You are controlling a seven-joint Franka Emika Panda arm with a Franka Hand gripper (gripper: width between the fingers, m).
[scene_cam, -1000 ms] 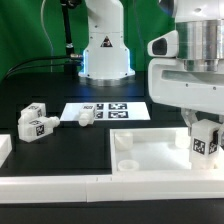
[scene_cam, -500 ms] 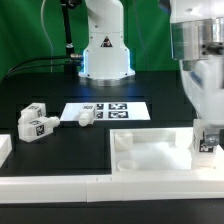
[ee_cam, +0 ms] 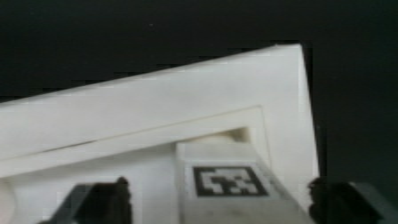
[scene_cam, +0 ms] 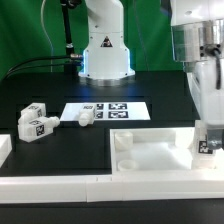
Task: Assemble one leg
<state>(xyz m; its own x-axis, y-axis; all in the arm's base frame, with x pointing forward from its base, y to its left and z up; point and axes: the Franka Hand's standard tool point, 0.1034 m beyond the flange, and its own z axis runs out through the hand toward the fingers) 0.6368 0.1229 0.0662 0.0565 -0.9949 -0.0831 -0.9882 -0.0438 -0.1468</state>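
Observation:
My gripper hangs over the corner of the large white panel at the exterior view's right. It is open around a small white leg with a square tag, standing upright with its lower end down at the panel's corner. In the wrist view the leg stands between the two dark fingers of the gripper, with the panel's corner beneath it. Whether the leg's end sits in the corner hole is hidden.
Two more tagged legs lie together at the exterior view's left and another lies by the marker board. The robot base stands behind. A low white rim runs along the front of the black table.
The gripper has opened around the leg at the panel's corner.

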